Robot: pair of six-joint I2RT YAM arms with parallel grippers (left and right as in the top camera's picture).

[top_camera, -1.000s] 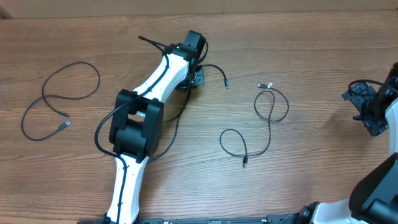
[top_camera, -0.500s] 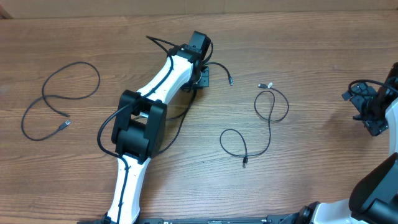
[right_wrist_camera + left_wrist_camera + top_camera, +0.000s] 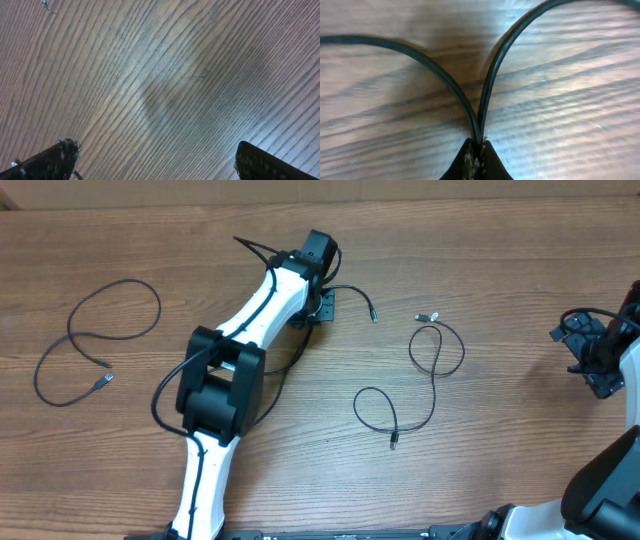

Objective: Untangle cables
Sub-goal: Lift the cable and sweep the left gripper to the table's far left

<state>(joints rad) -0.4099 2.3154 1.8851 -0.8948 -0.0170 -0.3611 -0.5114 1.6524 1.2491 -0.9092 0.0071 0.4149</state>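
Cables, three thin black ones, lie apart from one another on the wooden table (image 3: pixel 480 240). The left arm (image 3: pixel 255 305), white with black joints, reaches slantwise from the near edge toward the far edge, a little left of the middle. The right arm (image 3: pixel 605 480) stands by the right edge, well clear of every cord.

The left cable (image 3: pixel 69 330) sprawls near the left edge in one wide loop with a trailing tail that ends in a plug (image 3: pixel 105 380); nothing touches it. The right cable (image 3: pixel 433 385) lies between the middle and the right edge, curled in two loops, one toward the far edge and one toward the near edge. It has a small metal plug (image 3: pixel 428 316) at its far end and a dark plug (image 3: pixel 393 442) at its near end. The centre cable (image 3: pixel 487 82) runs under the left arm. Its free end (image 3: pixel 374 315) curves out on the right side of the wrist, and another stretch shows beside the elbow.

The left fingers (image 3: pixel 476 156) are pressed together on the centre cable, pinching two strands side by side low over the wood. From the pinch the strands fan apart, one to each side. The right fingers (image 3: pixel 55 157) are spread wide over bare wood and hold nothing.
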